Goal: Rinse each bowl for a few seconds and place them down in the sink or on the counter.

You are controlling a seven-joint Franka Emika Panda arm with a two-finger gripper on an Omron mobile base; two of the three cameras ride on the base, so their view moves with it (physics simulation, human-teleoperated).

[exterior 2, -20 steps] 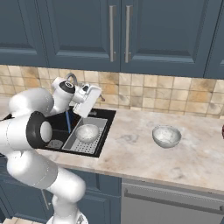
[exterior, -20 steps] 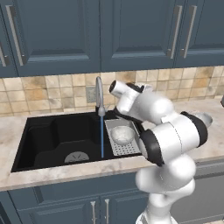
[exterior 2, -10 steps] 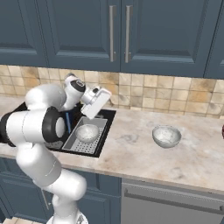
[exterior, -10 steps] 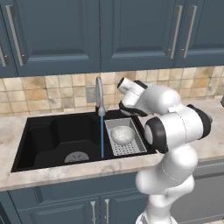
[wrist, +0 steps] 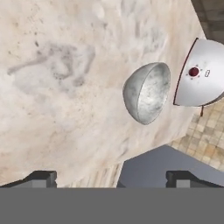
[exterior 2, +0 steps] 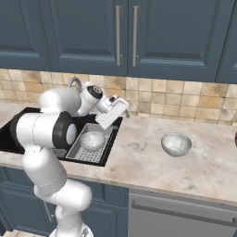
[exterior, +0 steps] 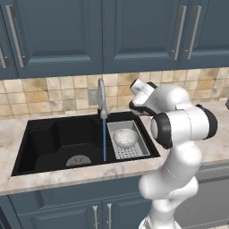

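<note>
The jaws stand wide and hold nothing, aimed across the worktop (exterior 2: 139, 157) at the second bowl (exterior 2: 176, 144), which probably awaits rinsing. The first bowl (exterior: 125, 137) sits in the perforated tray (exterior: 134, 153) in the sink (exterior: 44, 143), beside the faucet's (exterior: 102, 98) running stream.

A grey perforated rectangular tray (exterior: 133, 151) sits at the right end of the basin, beside a thin blue stream of water (exterior: 104, 141). Behind runs a tan square-tiled wall (exterior 2: 185, 99) under dark blue cabinet doors with silver bar handles (exterior: 139, 31). A white rounded appliance with a red button (wrist: 200, 78) stands at the far right.
</note>
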